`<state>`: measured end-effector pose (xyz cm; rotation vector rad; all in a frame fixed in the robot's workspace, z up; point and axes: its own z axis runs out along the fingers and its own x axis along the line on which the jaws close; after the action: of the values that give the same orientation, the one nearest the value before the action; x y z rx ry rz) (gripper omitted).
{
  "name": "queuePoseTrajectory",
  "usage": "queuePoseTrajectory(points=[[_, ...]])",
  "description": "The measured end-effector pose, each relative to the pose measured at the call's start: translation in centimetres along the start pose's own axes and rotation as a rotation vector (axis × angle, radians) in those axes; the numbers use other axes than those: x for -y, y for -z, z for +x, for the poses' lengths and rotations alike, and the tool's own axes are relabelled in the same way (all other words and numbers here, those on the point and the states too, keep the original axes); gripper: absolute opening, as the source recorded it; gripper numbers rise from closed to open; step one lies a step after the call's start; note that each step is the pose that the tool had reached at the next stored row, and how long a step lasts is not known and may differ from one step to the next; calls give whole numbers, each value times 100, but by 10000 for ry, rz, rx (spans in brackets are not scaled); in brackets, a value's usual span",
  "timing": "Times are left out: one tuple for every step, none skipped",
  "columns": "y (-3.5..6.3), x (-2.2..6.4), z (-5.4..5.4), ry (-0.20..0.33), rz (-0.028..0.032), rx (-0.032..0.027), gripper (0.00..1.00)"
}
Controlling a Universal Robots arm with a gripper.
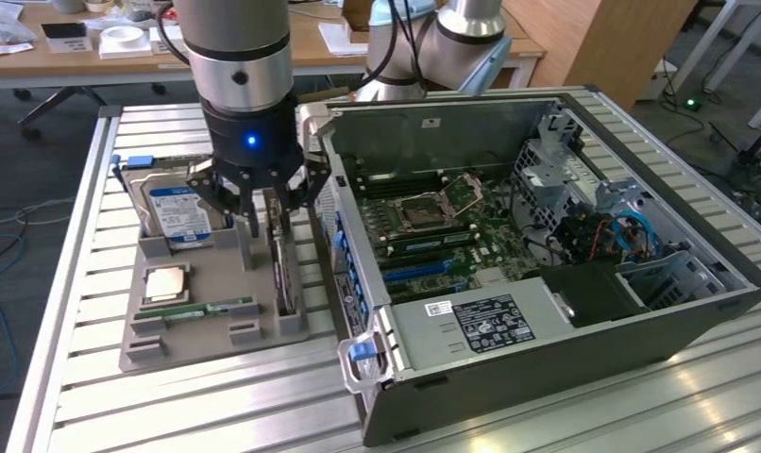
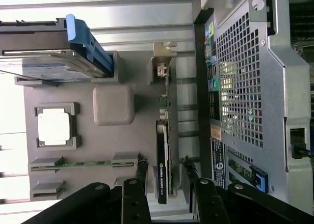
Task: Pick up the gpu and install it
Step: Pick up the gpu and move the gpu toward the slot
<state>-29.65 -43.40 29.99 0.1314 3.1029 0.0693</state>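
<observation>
ribbed aluminium table [image 1: 166, 406] fills the foreground of the exterior view. the open computer case [image 1: 507, 377] stands nearest the camera on the exterior view's right, with a blue latch [image 1: 362, 354] at its front corner. just beside it, on the exterior view's left, sits the grey parts tray [image 1: 179, 330].

from my remote seat i read the tray front to back. a slim green memory stick [image 1: 204, 308] lies in its slot, and a silver processor [image 1: 166, 281] sits in a square pocket. the hard drive [image 1: 179, 212] with a blue-white label stands upright at the far end.

the gpu [image 1: 283, 269] stands on edge in the slot along the tray's case-side rim, not yet lifted. the gripper [image 1: 270, 225] hangs low directly over it, its fingers reaching down on both sides of the card.

in the wrist view the gpu [image 2: 164, 150] runs between the two black fingers [image 2: 141, 172]. the gripper [image 2: 165, 167] is parted wider than the card and astride it, holding nothing (a gap shows between each finger and the board).

farther back, inside the case, the green motherboard [image 1: 444, 226] lies exposed. beyond the table, a wooden desk [image 1: 317, 52] carries papers and small boxes.
</observation>
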Motion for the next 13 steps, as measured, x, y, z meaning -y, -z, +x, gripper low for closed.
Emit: queuePoseTrajectory(points=[[-15,1,1,0,2,0,42],[-26,1,1,0,2,0,42],[-36,2,1,0,3,0,42],[-40,2,1,0,3,0,42],[-42,2,1,0,5,-2,42],[-45,2,2,0,4,-1,42],[-50,2,2,-1,2,1,42],[-56,2,2,0,1,1,42],[-63,2,2,1,1,1,42],[-70,2,2,-1,2,1,42],[-78,3,1,-2,2,0,42],[-87,3,1,-2,1,1,42],[-99,4,0,-1,2,1,42]])
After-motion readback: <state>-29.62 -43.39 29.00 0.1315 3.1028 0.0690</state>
